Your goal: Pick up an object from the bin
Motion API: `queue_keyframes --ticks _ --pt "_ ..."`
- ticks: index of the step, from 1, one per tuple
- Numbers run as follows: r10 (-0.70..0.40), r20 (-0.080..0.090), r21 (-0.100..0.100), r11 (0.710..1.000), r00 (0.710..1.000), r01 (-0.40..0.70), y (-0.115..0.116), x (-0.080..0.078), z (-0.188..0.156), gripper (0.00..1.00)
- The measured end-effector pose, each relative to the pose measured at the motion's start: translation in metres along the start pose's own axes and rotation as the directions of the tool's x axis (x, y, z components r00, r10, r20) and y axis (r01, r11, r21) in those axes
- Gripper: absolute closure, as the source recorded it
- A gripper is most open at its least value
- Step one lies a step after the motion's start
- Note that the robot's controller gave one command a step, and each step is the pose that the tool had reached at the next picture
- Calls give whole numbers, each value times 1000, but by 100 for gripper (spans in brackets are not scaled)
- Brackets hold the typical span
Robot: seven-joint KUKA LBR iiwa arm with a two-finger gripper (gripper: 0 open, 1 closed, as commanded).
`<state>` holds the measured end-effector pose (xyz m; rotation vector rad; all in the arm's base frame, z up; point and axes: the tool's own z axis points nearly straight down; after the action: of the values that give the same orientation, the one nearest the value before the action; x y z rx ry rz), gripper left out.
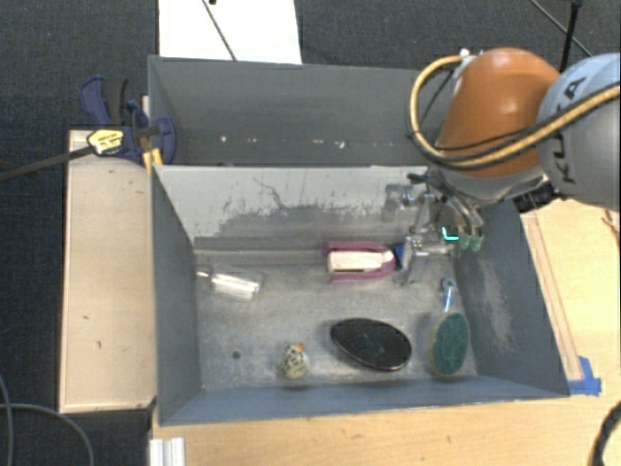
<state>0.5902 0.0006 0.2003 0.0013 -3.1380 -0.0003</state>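
gripper [415,263] low at back right of grey bin [243,207], tip just beside right end of pink and white flat item [357,260], contact unclear, can't tell if open or closed, black oval disc [370,345] and green brush [449,344] nearer front, item's label unreadable

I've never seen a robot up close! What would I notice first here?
The big orange dome on the robot's wrist jumps out, at the upper right over the grey bin. Below it the end effector hangs right beside a pink and white object near the bin's middle. Along the front lie a black oval and a green oval brush.
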Motion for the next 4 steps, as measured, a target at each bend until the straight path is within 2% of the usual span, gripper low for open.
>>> queue_keyframes --ticks 1,2,3,4 --pt "-175 24 2 985 984 175 -37 29 128 0" --pt "-473 3 3 881 881 473 -112 101 99 0" --pt "-495 4 -11 869 869 495 -148 78 125 0" --pt "-496 6 -8 868 868 496 -147 78 124 100"
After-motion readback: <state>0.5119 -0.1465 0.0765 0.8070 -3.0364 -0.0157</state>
